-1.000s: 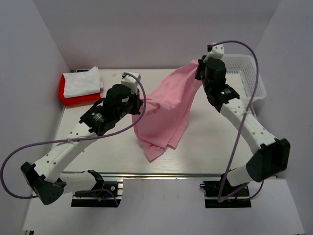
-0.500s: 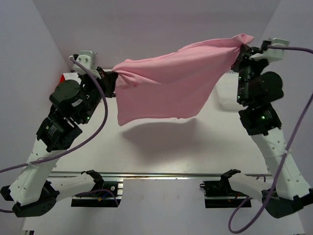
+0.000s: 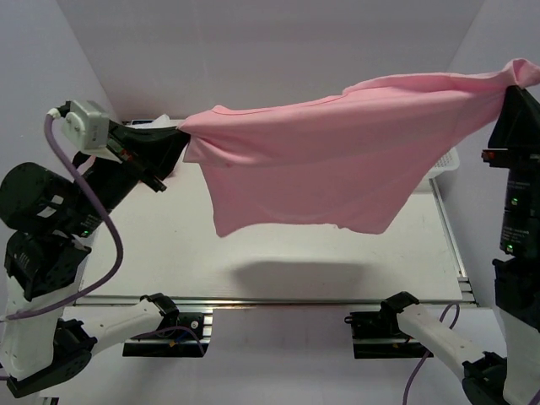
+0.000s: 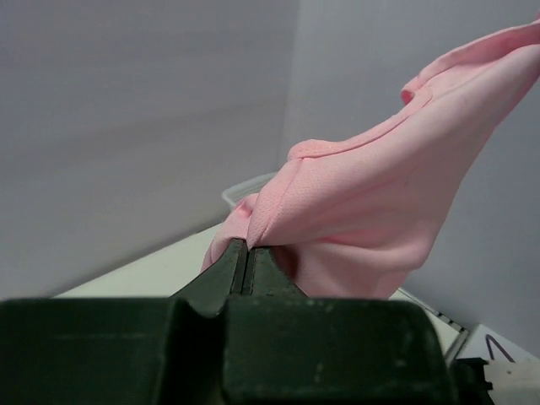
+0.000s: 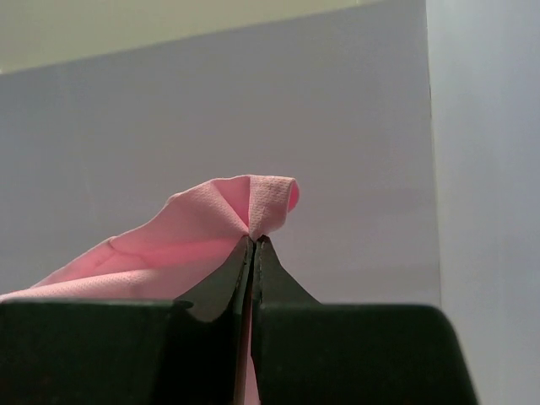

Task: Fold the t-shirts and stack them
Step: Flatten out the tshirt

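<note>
Our left gripper [image 3: 175, 135] and right gripper [image 3: 511, 88], each pinched tight on an edge, spread the light pink t-shirt [image 3: 337, 160] aloft; next we probably lay it flat on the table [image 3: 169, 245].

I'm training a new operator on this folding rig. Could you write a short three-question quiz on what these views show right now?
1. The left gripper and right gripper hold the light pink cloth t-shirt:
A) bunched in a ball
B) spread out between them
C) folded in half
2. True or false: the shirt hangs clear of the white table.
3. Fill in: each gripper is ___ on a pinch of the cloth.

Key: 1 B; 2 true; 3 shut.
</note>
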Robot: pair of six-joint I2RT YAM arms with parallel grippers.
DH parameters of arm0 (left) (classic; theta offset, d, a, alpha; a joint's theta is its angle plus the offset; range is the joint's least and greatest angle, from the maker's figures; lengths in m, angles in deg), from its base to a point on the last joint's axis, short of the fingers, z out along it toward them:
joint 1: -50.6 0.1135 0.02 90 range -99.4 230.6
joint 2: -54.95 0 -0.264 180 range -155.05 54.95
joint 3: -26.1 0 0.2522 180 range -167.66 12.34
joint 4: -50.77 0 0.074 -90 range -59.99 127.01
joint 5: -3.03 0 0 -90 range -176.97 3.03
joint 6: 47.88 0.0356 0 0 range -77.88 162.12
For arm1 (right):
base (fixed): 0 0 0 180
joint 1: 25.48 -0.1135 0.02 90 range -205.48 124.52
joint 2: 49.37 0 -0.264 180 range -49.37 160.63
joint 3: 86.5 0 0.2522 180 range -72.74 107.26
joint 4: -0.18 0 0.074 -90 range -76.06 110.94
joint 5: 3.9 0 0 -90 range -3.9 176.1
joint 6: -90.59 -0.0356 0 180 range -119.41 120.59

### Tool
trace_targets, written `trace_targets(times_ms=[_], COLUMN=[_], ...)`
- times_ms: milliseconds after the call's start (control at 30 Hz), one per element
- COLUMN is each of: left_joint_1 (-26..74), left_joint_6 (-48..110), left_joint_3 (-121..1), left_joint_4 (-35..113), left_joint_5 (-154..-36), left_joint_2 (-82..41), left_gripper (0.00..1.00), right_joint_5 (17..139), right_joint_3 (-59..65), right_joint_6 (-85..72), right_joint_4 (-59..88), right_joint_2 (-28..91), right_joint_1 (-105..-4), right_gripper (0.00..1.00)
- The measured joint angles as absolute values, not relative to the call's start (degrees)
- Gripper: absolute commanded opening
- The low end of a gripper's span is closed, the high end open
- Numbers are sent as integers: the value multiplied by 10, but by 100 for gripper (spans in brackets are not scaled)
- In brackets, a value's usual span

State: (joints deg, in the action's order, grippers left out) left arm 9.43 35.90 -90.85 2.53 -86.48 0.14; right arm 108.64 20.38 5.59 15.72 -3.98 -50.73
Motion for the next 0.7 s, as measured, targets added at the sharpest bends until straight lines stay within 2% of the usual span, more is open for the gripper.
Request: trace_targets(times_ms=[200,367,533,700], left_joint_1=[95,95,100,124], left_joint_6=[358,346,309,262], left_joint_3=[-927,-845,-707,-598], left_joint_4=[22,57,79,94], left_joint_5=[-901,-845,-714,-630], left_joint_2=[6,4,-42,-180], left_gripper=[0,0,0,0], right_joint_5=[1062,1087,1147,1169], right_joint_3=[203,131,7,-99], right_joint_6=[52,43,12,-36], right_joint_4=[159,134,94,96], right_joint_2=[-59,-42,47,204], right_joint_1=[-507,-507,-507,-504], right_gripper=[0,0,0,0])
